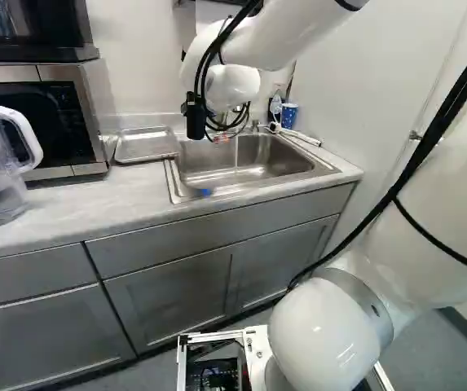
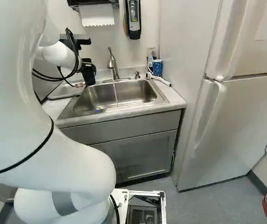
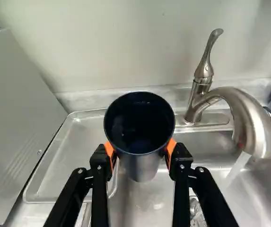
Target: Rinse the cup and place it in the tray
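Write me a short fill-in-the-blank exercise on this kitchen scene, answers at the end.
1. The end effector holds the cup between two pads coloured ____.
2. From the faucet, ____ is running into the sink.
3. The tray lies between the sink and the ____.

Missing words: orange; water; microwave.

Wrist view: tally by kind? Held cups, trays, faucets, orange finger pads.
Held dark metal cup: 1
Shallow rectangular metal tray: 1
Curved brushed-metal faucet, water running: 1
Orange finger pads, one each side of the cup: 2
Total: 5
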You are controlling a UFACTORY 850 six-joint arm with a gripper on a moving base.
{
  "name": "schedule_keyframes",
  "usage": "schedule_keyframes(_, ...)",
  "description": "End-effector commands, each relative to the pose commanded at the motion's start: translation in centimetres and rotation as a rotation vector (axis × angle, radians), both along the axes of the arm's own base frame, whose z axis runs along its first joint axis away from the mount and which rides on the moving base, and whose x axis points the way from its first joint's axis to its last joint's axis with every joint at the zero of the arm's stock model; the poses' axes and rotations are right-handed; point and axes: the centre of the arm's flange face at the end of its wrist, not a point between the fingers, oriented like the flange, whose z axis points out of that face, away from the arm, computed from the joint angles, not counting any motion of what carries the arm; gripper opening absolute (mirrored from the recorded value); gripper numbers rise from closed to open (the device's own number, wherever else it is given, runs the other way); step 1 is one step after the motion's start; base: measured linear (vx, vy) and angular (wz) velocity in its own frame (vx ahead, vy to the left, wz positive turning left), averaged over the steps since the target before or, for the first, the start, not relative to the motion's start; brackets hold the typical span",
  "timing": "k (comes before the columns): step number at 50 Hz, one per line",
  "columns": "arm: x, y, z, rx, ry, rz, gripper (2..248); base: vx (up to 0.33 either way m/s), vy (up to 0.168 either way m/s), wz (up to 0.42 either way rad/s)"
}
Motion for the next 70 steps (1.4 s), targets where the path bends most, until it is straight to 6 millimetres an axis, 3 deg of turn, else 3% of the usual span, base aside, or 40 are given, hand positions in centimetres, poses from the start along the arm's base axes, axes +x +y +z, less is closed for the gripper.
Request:
schedule_keyframes(39, 0.1, -0.07, 0.2, 0.008, -0.023, -0.012, 122, 0.0, 0.0, 0.0)
schedule_keyframes(70, 0.1, -0.07, 0.2, 0.274, 0.053, -0.125, 122, 0.0, 0.0, 0.0)
